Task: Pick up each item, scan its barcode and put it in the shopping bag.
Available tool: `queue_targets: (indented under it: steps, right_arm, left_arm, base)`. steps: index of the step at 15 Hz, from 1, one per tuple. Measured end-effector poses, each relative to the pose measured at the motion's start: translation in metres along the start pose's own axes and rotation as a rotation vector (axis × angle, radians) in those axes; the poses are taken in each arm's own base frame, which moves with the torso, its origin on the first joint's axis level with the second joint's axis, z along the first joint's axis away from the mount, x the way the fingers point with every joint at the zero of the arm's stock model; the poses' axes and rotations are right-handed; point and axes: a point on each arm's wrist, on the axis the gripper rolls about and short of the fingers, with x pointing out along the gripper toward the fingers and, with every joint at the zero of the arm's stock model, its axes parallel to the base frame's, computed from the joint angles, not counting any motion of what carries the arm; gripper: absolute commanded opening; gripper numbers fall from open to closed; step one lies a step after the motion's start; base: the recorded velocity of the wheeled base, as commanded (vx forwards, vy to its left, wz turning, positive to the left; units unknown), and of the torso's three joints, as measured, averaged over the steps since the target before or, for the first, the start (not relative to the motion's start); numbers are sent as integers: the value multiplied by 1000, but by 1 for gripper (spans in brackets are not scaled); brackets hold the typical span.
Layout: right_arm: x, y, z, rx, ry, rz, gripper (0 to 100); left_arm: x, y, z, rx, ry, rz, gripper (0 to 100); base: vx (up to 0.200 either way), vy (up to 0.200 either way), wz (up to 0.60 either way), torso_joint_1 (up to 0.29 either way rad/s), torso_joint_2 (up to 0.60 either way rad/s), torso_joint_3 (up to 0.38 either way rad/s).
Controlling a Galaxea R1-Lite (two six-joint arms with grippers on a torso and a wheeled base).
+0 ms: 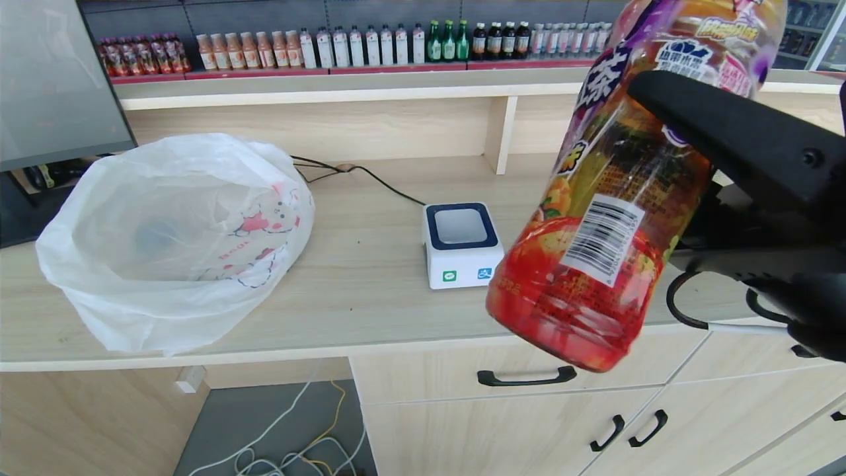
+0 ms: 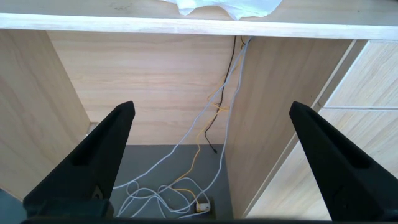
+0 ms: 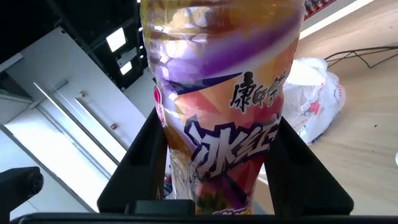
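A drink bottle (image 1: 615, 192) with an orange, red and purple label hangs tilted in the air at the right, its barcode facing me. My right gripper (image 1: 681, 142) is shut on the bottle (image 3: 221, 106), one black finger (image 1: 740, 132) across its upper part. The white barcode scanner (image 1: 461, 244) stands on the wooden counter (image 1: 370, 264), below and left of the bottle. A white plastic shopping bag (image 1: 175, 235) lies open on the counter's left side. My left gripper (image 2: 211, 155) is open and holds nothing, low in front of the counter's edge.
A black cable (image 1: 370, 175) runs from the scanner toward the back wall. Shelves with rows of bottles (image 1: 344, 45) line the rear. A dark screen (image 1: 56, 79) stands at the left. Drawers with black handles (image 1: 527, 378) sit under the counter; loose wires (image 2: 180, 186) lie on the floor.
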Motion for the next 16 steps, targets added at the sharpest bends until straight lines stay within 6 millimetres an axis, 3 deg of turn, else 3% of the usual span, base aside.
queue_targets:
  steps: [16]
  right_arm:
    - [1, -11, -14, 4, 57, 8, 0]
  left_arm:
    - [0, 0, 0, 0, 0, 0, 100]
  base:
    - [0, 0, 0, 0, 0, 0]
